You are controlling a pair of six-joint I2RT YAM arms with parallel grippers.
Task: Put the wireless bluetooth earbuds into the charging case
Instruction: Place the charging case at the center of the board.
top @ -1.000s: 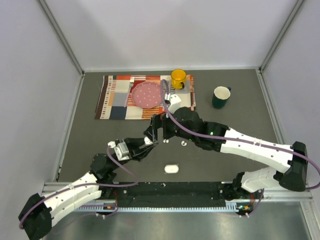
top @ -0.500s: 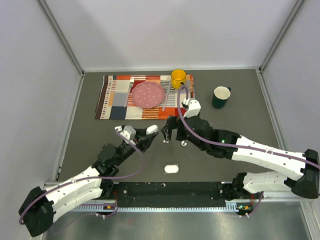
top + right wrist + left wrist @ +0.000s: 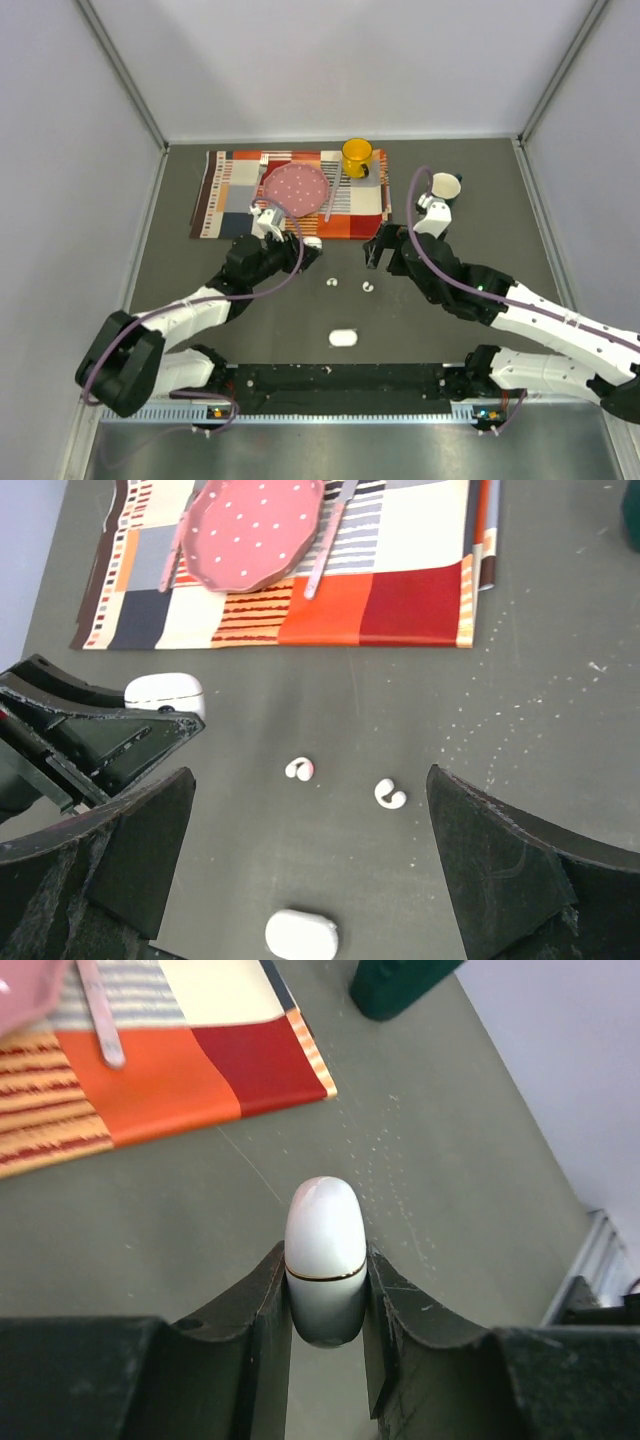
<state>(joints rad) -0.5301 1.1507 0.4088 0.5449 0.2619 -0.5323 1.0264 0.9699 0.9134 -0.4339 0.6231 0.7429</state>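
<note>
Two tiny white earbuds (image 3: 331, 284) (image 3: 367, 288) lie apart on the dark table; the right wrist view shows them (image 3: 300, 770) (image 3: 389, 794) below its open fingers. My left gripper (image 3: 308, 245) (image 3: 325, 1295) is shut on a small white charging case (image 3: 322, 1225), closed, with a thin seam line, held just in front of the placemat edge; the same case (image 3: 165, 693) shows at the left of the right wrist view. A second white case (image 3: 343, 338) (image 3: 301, 935) lies closed nearer the arm bases. My right gripper (image 3: 376, 250) (image 3: 312, 798) hangs open and empty, above and behind the earbuds.
A striped placemat (image 3: 235, 205) at the back carries a pink dotted plate (image 3: 295, 188), cutlery and a yellow mug (image 3: 357, 156). A dark green mug (image 3: 442, 194) stands at the back right, close behind my right wrist. Grey walls enclose the table.
My left gripper has carried the case away from the bases, up toward the placemat edge. My right gripper has drawn back to the right, uncovering the two earbuds.
</note>
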